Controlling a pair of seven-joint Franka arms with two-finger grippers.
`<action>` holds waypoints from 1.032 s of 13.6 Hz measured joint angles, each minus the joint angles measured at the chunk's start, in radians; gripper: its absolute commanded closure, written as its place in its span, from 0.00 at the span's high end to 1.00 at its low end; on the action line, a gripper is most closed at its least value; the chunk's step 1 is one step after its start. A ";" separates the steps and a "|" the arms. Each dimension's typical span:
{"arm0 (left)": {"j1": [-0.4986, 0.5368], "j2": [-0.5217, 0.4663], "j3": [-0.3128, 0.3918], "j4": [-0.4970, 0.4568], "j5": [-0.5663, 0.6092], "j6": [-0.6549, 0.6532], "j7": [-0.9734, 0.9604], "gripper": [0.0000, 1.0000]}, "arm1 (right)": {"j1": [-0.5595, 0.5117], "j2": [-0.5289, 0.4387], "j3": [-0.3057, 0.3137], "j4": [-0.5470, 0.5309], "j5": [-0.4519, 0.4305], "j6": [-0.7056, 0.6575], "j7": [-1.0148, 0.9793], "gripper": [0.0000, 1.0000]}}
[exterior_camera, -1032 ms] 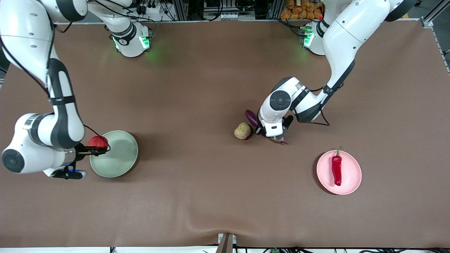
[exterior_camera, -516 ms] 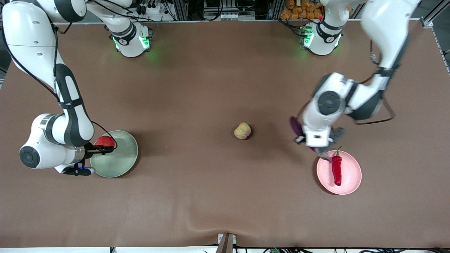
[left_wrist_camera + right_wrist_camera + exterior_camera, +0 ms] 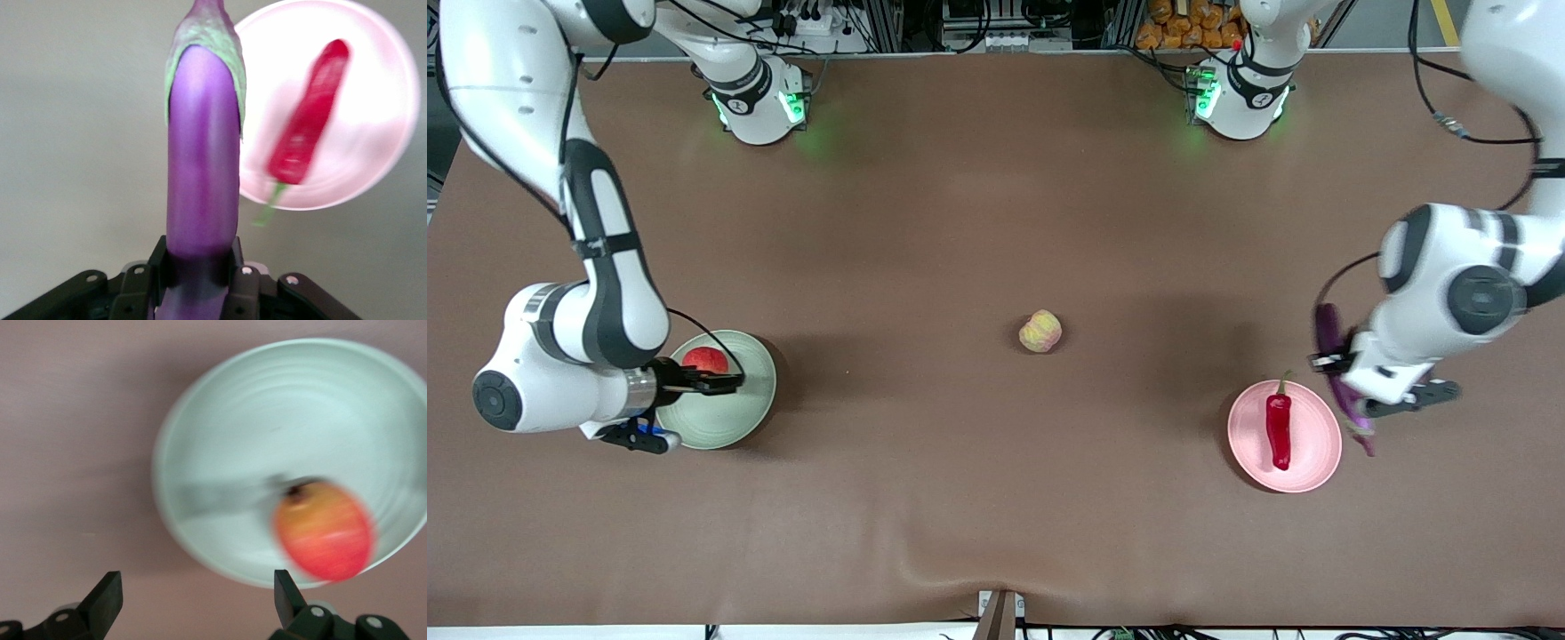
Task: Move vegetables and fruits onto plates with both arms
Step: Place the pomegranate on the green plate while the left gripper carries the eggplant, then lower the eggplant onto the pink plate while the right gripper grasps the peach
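My left gripper [image 3: 1352, 391] is shut on the purple eggplant [image 3: 1328, 333] and holds it in the air, just past the pink plate's [image 3: 1319, 449] rim toward the left arm's end. The left wrist view shows the eggplant [image 3: 202, 147] between the fingers [image 3: 235, 270], with the pink plate [image 3: 373, 120] and red chili [image 3: 307, 127] below. The chili [image 3: 1279, 428] lies on the pink plate. My right gripper [image 3: 725, 382] is open over the green plate [image 3: 729, 418]. The red apple [image 3: 704, 358] rests on that plate, free of the fingers, as the right wrist view [image 3: 325, 530] shows.
The pale yellow-green fruit [image 3: 1040, 331] sits alone on the brown table mid-way between the plates. The green plate [image 3: 287, 407] fills much of the right wrist view. The arm bases stand along the table's edge farthest from the front camera.
My left arm lifted the eggplant from beside the pale fruit and carried it past the pink plate. My right gripper moved in over the green plate and let the apple go.
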 measured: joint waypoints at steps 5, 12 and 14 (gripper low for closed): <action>0.058 0.110 -0.002 0.039 0.000 0.059 0.263 0.00 | 0.202 -0.004 0.044 0.070 0.041 0.026 0.549 1.00; 0.015 0.198 -0.006 0.080 0.076 0.091 0.282 0.00 | 0.463 0.001 0.058 0.093 0.112 0.245 1.014 1.00; 0.011 0.220 -0.006 0.101 0.077 0.091 0.282 0.00 | 0.528 0.011 0.057 0.099 0.112 0.299 1.071 1.00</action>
